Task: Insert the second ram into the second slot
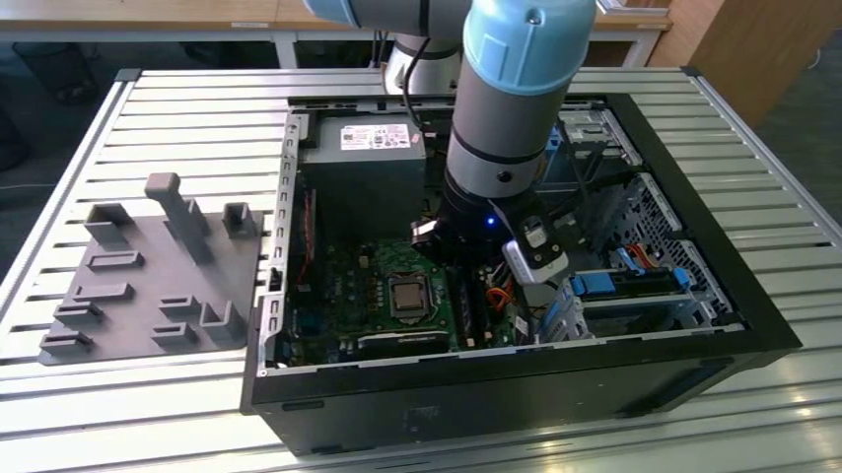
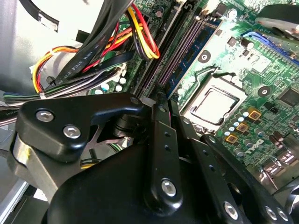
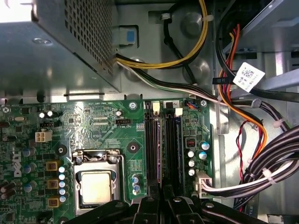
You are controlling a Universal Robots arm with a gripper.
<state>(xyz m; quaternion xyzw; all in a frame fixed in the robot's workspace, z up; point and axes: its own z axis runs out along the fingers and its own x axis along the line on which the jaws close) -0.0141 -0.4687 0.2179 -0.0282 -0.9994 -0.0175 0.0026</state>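
Observation:
A thin blue ram stick point(image 2: 191, 51) stands seated in a slot on the green motherboard point(image 3: 93, 121), next to the black empty slots point(image 3: 152, 149). In the first wrist view the same ram stick point(image 3: 176, 144) runs beside those slots. I cannot tell whether it is the second ram. My gripper point(image 2: 158, 99) hangs low inside the computer case, and its black fingers point(image 2: 164, 140) meet at the near end of the slots with nothing visible between them. In the exterior view the gripper point(image 1: 458, 281) sits just above the slot row, right of the processor socket point(image 1: 405, 294).
The power supply point(image 1: 362, 143) fills the case's far corner. Bundled cables point(image 2: 112, 42) hang close beside the gripper. Blue drive brackets point(image 1: 618, 286) sit at the exterior view's right. A grey fixture plate point(image 1: 145, 266) lies on the slatted table point(image 1: 158, 99) outside the case.

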